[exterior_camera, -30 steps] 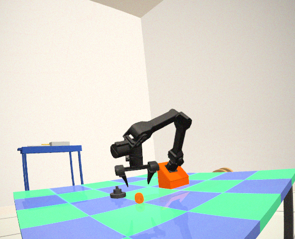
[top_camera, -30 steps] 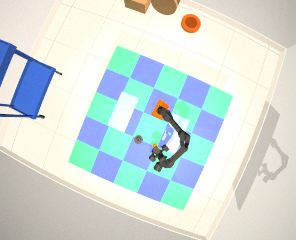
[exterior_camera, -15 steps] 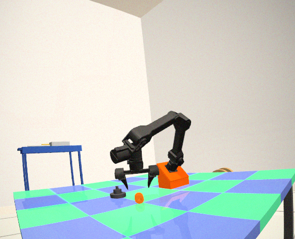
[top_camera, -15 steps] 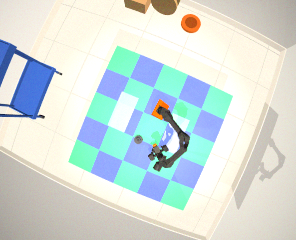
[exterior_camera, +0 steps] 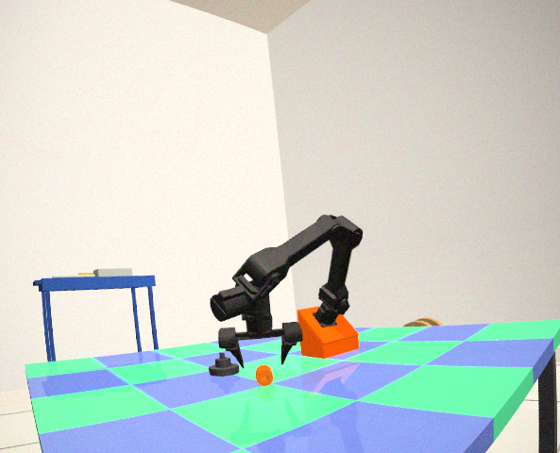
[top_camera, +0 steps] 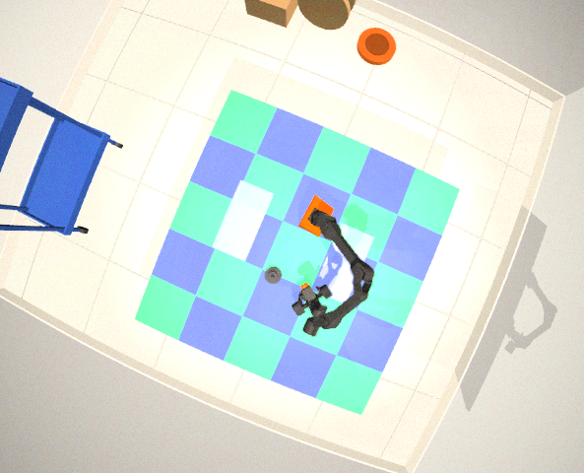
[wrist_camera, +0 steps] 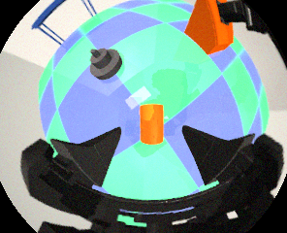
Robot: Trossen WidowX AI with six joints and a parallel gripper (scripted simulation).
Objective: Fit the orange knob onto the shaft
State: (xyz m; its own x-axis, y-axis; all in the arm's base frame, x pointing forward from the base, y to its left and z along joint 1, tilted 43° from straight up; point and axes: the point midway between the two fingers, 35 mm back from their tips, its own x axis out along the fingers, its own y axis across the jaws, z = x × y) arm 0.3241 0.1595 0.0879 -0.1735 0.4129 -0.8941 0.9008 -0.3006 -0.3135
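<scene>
The orange knob (top_camera: 304,286) (exterior_camera: 263,375) (wrist_camera: 151,124) lies on its side on the checkered table, a short cylinder with a round end facing the exterior camera. My gripper (exterior_camera: 263,365) (wrist_camera: 151,128) is open and empty, pointing down above the knob; in the wrist view the knob shows between and just beyond the two fingertips. In the top view the gripper covers part of the knob. The dark round pedestal (top_camera: 272,275) (exterior_camera: 224,370) (wrist_camera: 105,66) stands upright to one side of the knob, its thin shaft (exterior_camera: 222,356) (wrist_camera: 94,51) bare on top. The shaft's flat side cannot be seen.
The orange wedge-shaped arm base (top_camera: 309,221) (exterior_camera: 329,342) (wrist_camera: 207,31) stands on the table (top_camera: 353,381) (exterior_camera: 289,419) behind the knob. A blue cart (top_camera: 68,175) (exterior_camera: 99,282) stands on the floor away from the table.
</scene>
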